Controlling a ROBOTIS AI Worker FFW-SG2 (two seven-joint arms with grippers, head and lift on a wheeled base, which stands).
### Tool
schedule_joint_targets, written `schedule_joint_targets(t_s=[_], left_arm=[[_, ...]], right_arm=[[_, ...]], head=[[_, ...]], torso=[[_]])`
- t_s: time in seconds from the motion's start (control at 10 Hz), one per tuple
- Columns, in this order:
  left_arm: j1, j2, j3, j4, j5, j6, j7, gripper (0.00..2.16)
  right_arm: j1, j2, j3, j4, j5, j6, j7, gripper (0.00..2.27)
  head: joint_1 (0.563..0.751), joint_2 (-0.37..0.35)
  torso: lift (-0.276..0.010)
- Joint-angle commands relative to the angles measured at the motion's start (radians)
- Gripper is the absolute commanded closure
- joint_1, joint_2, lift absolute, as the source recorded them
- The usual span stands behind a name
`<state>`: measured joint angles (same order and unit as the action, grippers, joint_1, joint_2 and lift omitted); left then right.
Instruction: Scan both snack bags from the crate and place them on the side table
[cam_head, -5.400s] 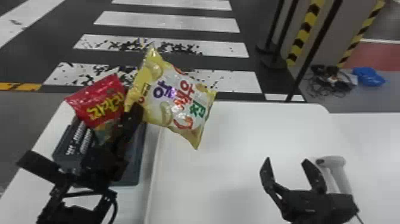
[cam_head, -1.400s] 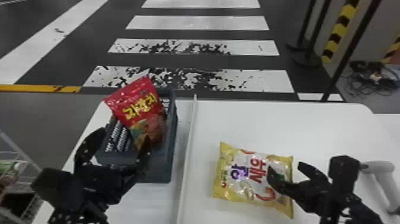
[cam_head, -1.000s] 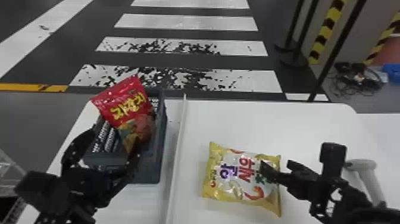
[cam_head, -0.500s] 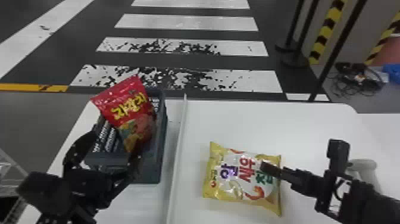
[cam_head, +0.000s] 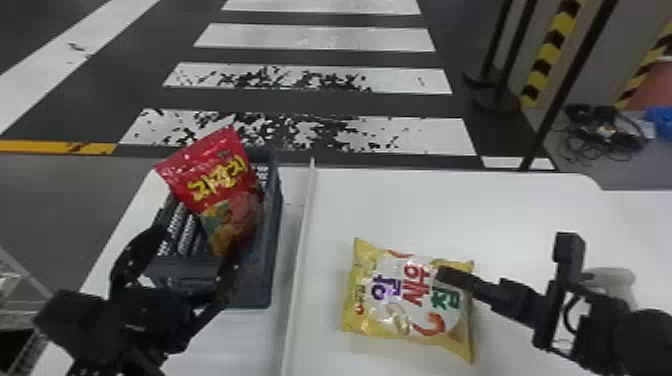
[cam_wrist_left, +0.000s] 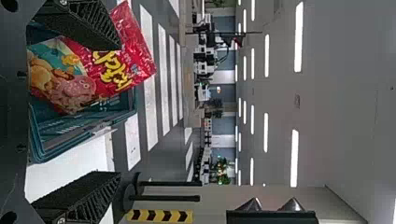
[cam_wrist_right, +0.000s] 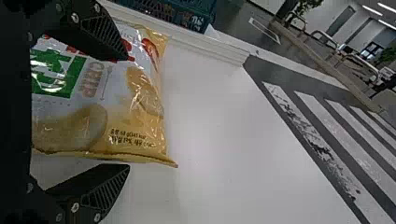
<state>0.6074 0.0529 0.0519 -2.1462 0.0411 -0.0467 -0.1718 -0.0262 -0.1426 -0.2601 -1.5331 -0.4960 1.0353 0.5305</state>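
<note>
Left gripper (cam_head: 196, 244): released, fingers spread, at the near side of the crate (cam_head: 262, 287). Left wrist view has one finger crossing in front of the red snack bag (cam_head: 215, 185), other finger well apart from it. No grip on the bag.

Red bag: lower end in the crate, upper end sticking up past the rim, tilted left. Crate sits on the left part of the work surface, left of a raised white ridge (cam_head: 301, 250).

Right gripper (cam_head: 447, 276): also released, fingers wide apart in the right wrist view. One finger overlaps the yellow snack bag (cam_head: 367, 320), the other is off past its edge. Can't tell if that finger touches it.

Yellow bag: lying flat, printed side up, on the white table (cam_head: 500, 215), right of the ridge and toward the near side.

White handheld scanner (cam_head: 617, 280) on the right, partly behind the right arm. Cable tangle (cam_head: 600, 131) on the floor, far right.
</note>
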Motion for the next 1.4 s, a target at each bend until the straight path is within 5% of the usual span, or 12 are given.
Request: schedule_joint_targets(t_s=[0.0, 0.2, 0.6, 0.8, 1.1, 1.3], left_arm=[[0.0, -0.002, 0.0, 0.005, 0.0, 0.0, 0.0, 0.04], [0.0, -0.004, 0.002, 0.009, 0.002, 0.0, 0.002, 0.04], [0.0, -0.004, 0.002, 0.019, 0.006, 0.0, 0.002, 0.04], [0.0, -0.004, 0.003, 0.022, 0.009, 0.0, 0.002, 0.04], [0.0, -0.004, 0.003, 0.022, 0.019, -0.003, 0.002, 0.04], [-0.003, -0.004, 0.003, 0.025, 0.025, -0.003, 0.002, 0.04]], right_arm=[[-0.026, 0.0, -0.019, 0.022, -0.003, 0.133, 0.009, 0.71], [-0.034, 0.0, -0.018, 0.019, 0.043, 0.167, 0.011, 2.26], [-0.029, -0.002, -0.087, -0.019, -0.012, 0.161, 0.032, 2.26], [-0.006, 0.0, -0.107, -0.148, -0.006, 0.105, -0.055, 2.26], [0.089, 0.003, 0.004, -0.377, 0.309, -0.201, -0.267, 2.26], [0.129, 0.001, 0.142, -0.403, 0.574, -0.376, -0.408, 2.26]], head=[[0.695, 0.01], [0.695, 0.022], [0.695, 0.013], [0.695, -0.005], [0.695, -0.077], [0.695, -0.128]], torso=[[-0.095], [-0.095], [-0.095], [-0.095], [-0.095], [-0.095]])
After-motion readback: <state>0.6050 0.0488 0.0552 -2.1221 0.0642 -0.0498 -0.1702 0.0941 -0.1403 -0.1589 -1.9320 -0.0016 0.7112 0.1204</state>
